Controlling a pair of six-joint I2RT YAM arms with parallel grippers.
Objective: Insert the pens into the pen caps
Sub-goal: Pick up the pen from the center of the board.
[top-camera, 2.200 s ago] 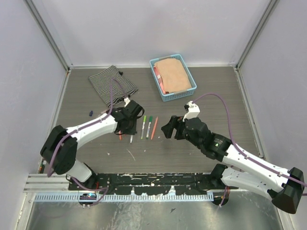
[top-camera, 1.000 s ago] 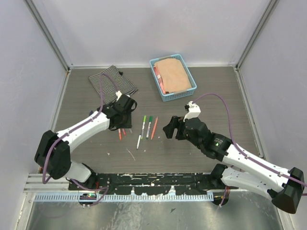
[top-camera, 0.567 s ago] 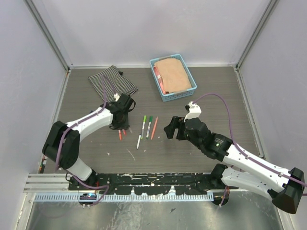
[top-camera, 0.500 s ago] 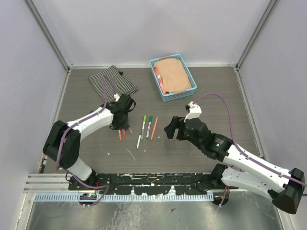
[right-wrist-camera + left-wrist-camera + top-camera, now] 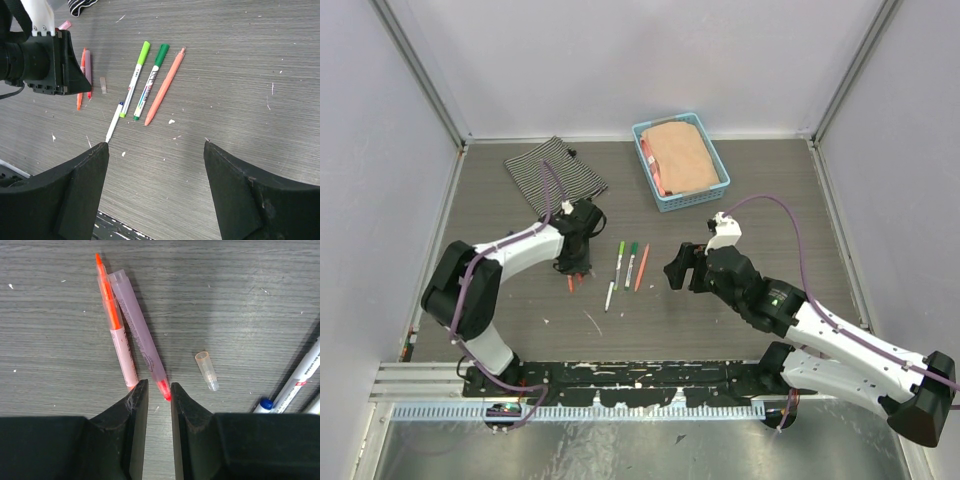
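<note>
Pens (image 5: 630, 266) lie in a loose row on the table (image 5: 770, 200), between the two arms.

Top view: the left gripper (image 5: 576, 266) sits low over the leftmost pens. The right gripper (image 5: 670, 272) hangs just beside the row. Caps are too small to judge here.

Left wrist view: an orange pen (image 5: 118, 330) and a lilac pen (image 5: 140, 335) lie touching, both with bare tips. The jaws stand close together with a slim gap. The lilac pen's red tip sits at the mouth of that gap, but whether it is pinched cannot be told. A clear cap (image 5: 206, 371) lies loose nearby.

Right wrist view: the right fingers are spread wide and empty. This view also shows the lime-ended pen (image 5: 135, 82) and the dark-green-ended pen (image 5: 151, 82), which look capped. The salmon pen (image 5: 165, 87) and the white pen (image 5: 114, 122) look uncapped. Most of the capping appears to remain.
</note>
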